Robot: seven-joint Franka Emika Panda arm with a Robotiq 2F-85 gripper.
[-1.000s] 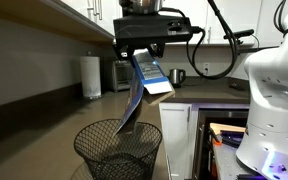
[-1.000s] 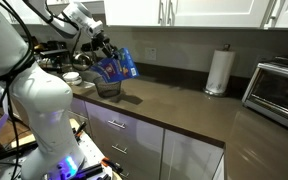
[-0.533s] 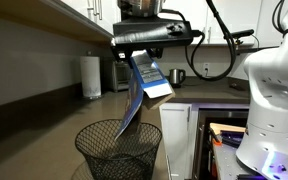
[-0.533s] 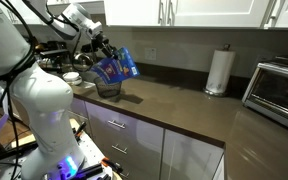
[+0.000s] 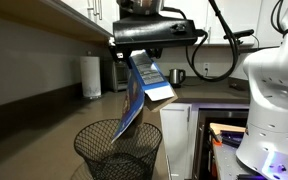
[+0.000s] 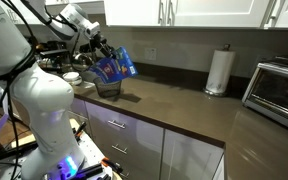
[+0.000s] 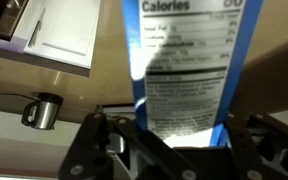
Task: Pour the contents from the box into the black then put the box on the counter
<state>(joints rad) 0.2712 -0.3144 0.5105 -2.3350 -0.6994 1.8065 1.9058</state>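
hand [image 5: 142, 60]: closed on the upper end of the box [image 5: 136, 100] (nutrition label faces the wrist view) | box: tilted, lower end at the mouth of the black basket [image 5: 119, 152] | basket: standing on the counter [image 6: 184, 108]

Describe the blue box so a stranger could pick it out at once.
Find the long dark counter, then the black wire-mesh wastebasket at the end nearest the robot. Tilted over its rim, clamped in the fingers, is the box: the only tall flat blue carton, with a white nutrition panel, unlike the white paper towel roll farther along.
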